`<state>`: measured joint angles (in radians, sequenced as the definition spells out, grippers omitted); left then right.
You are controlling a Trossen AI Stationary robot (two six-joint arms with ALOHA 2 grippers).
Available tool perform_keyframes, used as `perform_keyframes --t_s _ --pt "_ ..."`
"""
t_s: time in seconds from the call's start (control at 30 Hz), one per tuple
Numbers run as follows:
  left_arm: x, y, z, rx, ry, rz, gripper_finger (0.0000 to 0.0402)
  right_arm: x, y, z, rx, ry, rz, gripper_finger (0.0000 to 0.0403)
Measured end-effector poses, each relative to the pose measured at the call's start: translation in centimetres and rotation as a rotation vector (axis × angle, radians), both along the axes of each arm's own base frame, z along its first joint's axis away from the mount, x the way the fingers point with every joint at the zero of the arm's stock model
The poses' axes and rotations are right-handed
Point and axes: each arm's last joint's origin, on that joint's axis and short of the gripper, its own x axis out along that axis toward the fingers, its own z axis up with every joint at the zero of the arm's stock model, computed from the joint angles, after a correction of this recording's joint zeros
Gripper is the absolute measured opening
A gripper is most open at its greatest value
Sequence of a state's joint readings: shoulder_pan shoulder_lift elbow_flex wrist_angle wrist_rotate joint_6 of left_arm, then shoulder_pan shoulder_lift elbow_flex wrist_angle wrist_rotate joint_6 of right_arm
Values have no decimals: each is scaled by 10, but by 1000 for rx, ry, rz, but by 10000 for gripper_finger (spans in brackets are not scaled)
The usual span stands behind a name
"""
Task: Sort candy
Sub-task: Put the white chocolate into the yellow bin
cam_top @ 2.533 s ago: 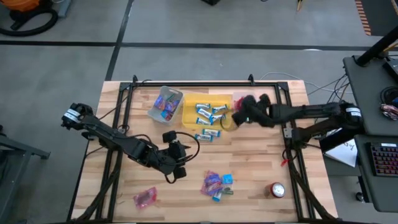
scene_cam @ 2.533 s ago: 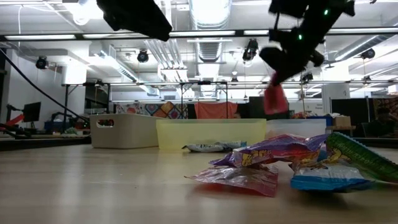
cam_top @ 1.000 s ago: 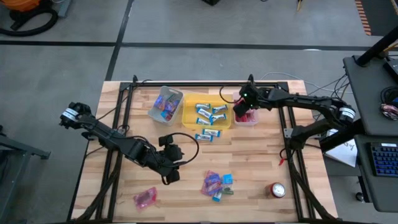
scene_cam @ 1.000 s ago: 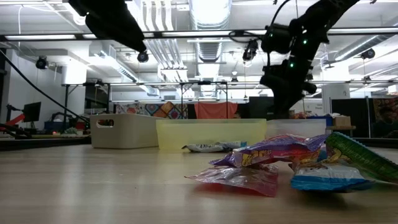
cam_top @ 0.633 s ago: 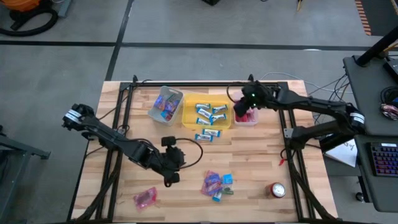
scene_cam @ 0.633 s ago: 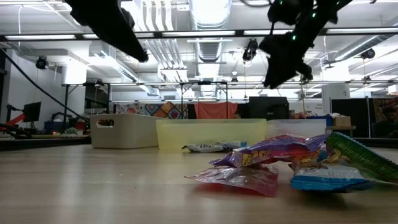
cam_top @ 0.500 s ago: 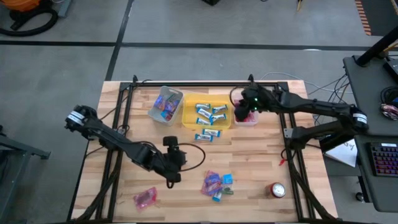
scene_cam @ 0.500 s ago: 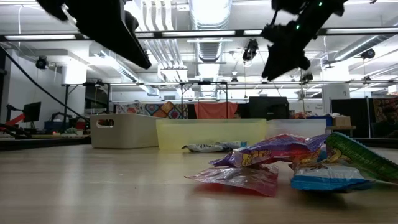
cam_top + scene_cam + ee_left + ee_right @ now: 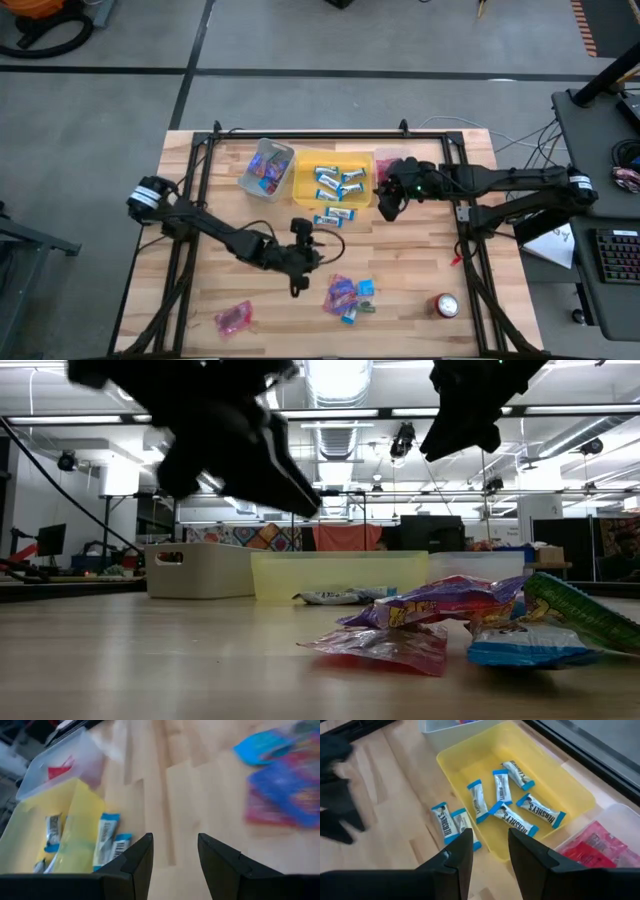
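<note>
Candy lies sorted in three bins along the far side. A white bin holds mixed blue-purple pieces. The yellow bin holds blue-and-white pieces. The pink bin holds red-pink pieces. Two blue-and-white pieces rest flat on the table before the yellow bin. A mixed candy pile and one red-pink piece lie near the near edge. My left gripper, open, hovers left of the pile. My right gripper, open, hangs near the yellow and pink bins.
A round red and silver can stands at the table's near right. A black frame rail runs around the table's edges. Bare wood lies between the bins and the pile. Beyond the table, the low view shows a room.
My right gripper rose from low at the pink bin and drew back toward the near edge, ending between the yellow and pink bins. My left gripper travelled toward the table's right, closing on the candy pile. No candy on the table moved.
</note>
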<state>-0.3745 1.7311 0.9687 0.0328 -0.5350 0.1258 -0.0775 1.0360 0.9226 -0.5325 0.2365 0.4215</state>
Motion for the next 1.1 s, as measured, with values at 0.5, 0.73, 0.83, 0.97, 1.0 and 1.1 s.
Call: perform_keyframes --t_s 0.5,0.73,0.83,0.97,1.0,1.1 --pt "15 62 -72 61 16 238 139 0 8 0 -29 -14 -66 107" --pt "17 75 -78 60 36 252 139 0 8 0 -13 -20 -80 107" --pt "17 80 -79 48 42 257 139 0 8 0 -4 -23 -88 106" --pt "16 88 -81 18 62 227 139 0 9 0 1 -25 -89 101" --pt "16 89 -81 18 64 229 139 0 9 0 2 -26 -89 100" --pt "15 93 -82 15 66 236 139 0 11 0 3 -25 -84 100"
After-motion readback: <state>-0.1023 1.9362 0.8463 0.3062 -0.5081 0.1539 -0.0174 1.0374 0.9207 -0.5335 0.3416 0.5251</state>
